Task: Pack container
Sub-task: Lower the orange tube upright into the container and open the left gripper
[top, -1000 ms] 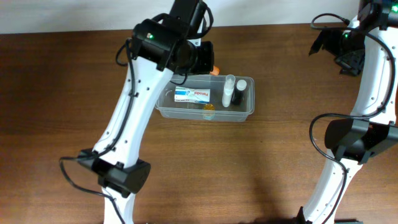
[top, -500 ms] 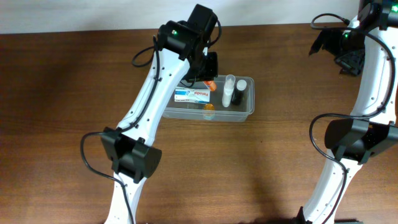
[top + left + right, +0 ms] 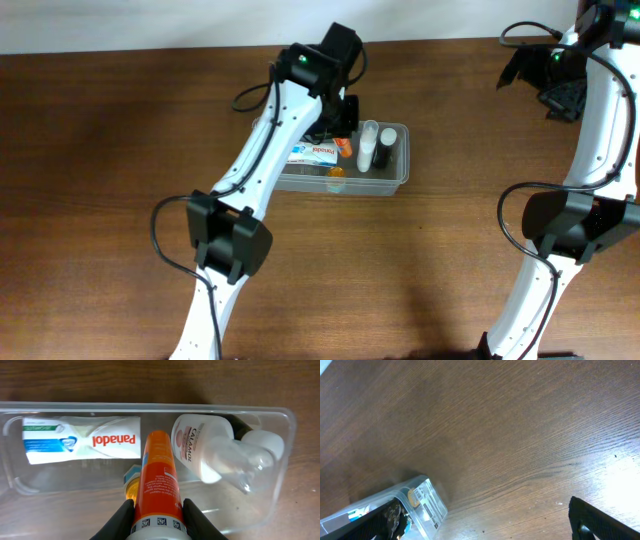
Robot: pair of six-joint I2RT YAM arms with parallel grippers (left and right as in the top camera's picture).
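The container (image 3: 404, 162), a clear plastic tub, sits at mid-table. Inside lie a white Panadol box (image 3: 82, 440), a white Calamine bottle (image 3: 197, 445), a white-capped dark bottle (image 3: 386, 150) and a small amber bottle (image 3: 131, 486). My left gripper (image 3: 159, 519) is shut on an orange tube (image 3: 159, 475), holding it over the tub's middle between the box and the Calamine bottle. The tube's orange end (image 3: 346, 148) shows under the left gripper (image 3: 338, 130) from above. My right gripper (image 3: 480, 530) is high at the far right, open wide, with nothing in it.
Bare brown wood surrounds the tub on all sides. The right arm (image 3: 585, 150) rises along the right edge of the table. A labelled corner of the container (image 3: 427, 502) shows at the lower left of the right wrist view.
The left arm has come down over the tub's middle, carrying the orange tube. The right arm has not moved.
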